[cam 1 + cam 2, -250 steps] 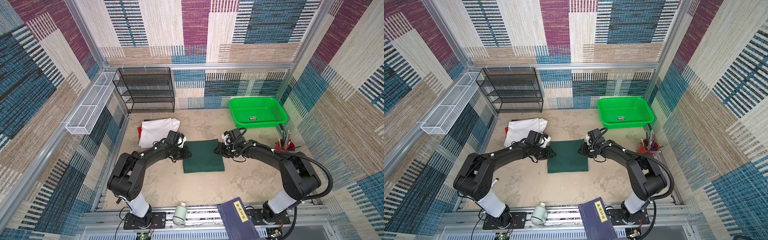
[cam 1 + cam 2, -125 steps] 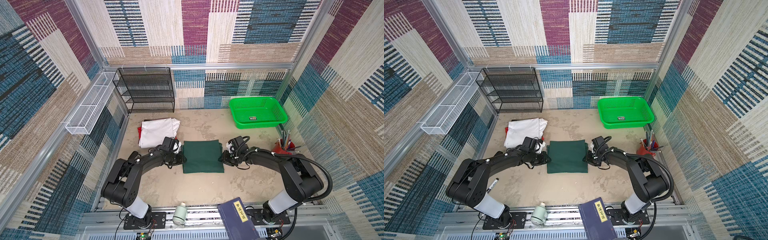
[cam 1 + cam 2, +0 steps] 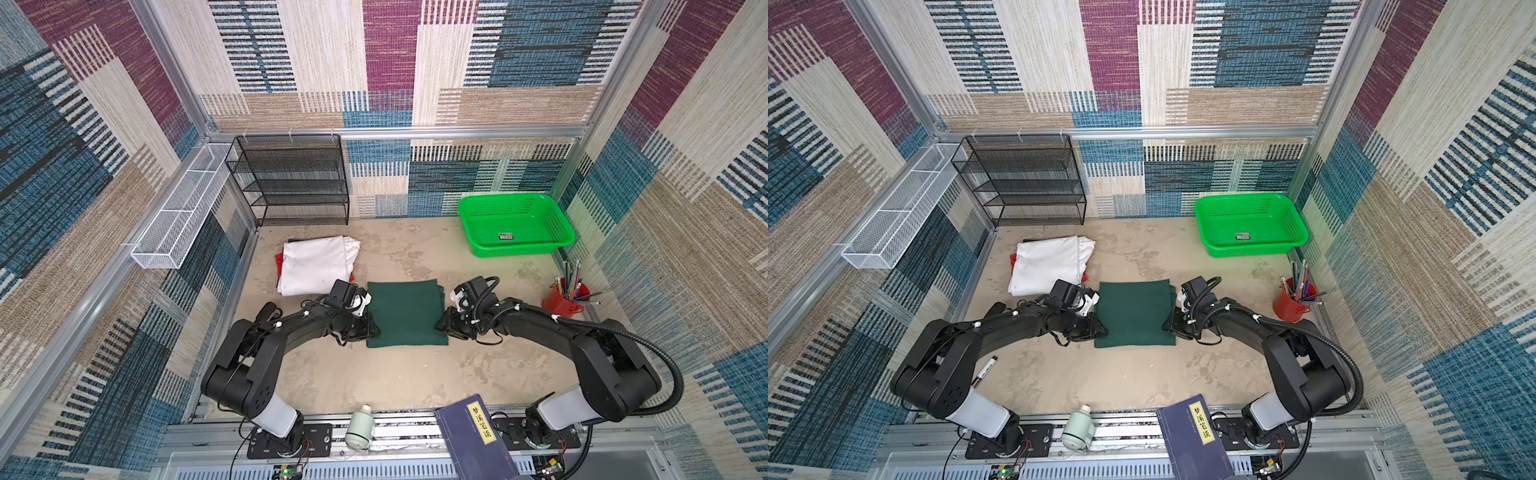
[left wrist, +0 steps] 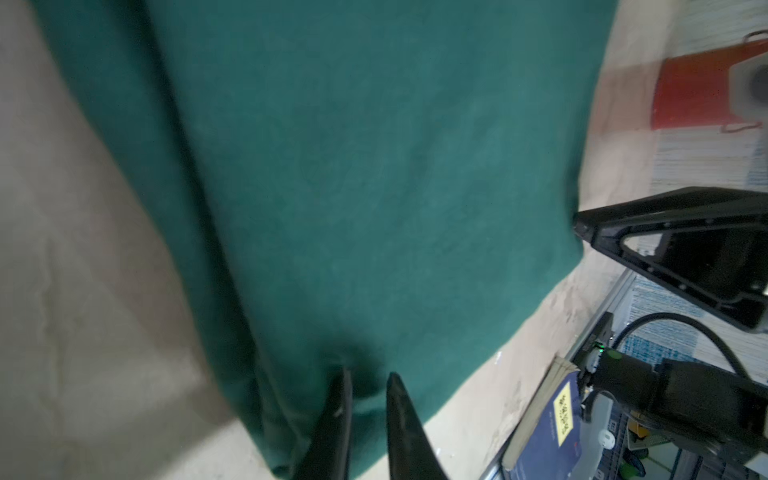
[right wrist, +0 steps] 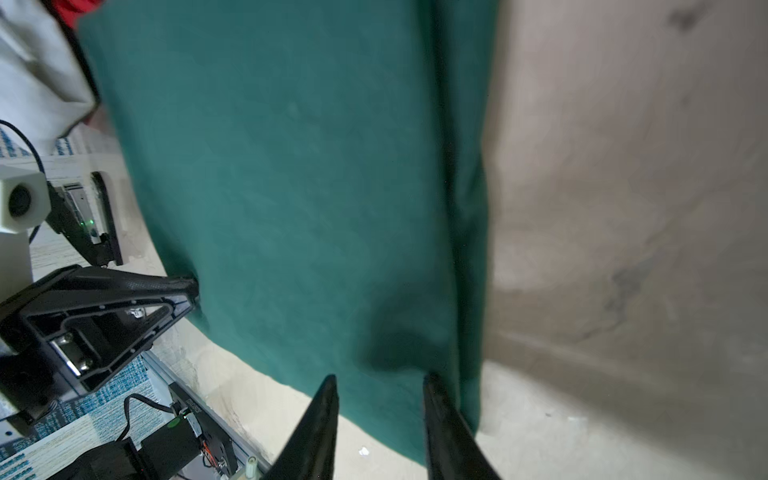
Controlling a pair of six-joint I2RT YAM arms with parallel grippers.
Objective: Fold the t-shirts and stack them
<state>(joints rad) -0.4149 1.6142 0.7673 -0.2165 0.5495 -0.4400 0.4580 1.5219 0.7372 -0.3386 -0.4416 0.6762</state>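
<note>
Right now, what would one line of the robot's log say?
shirt: dark green t-shirt folded flat | left gripper: tips at its left edge | right gripper: tips at right edge | grip: unclear | pile: white t-shirt on red t-shirt

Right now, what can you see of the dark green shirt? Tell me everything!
The dark green t-shirt is soft, plain cloth, folded into a neat rectangle, lying flat on the table. Layered edges show along its left and right sides. The left tool and right tool have their tips at its two side edges, near the front; whether they pinch it is unclear. A folded white t-shirt lies by its far left corner.
</note>
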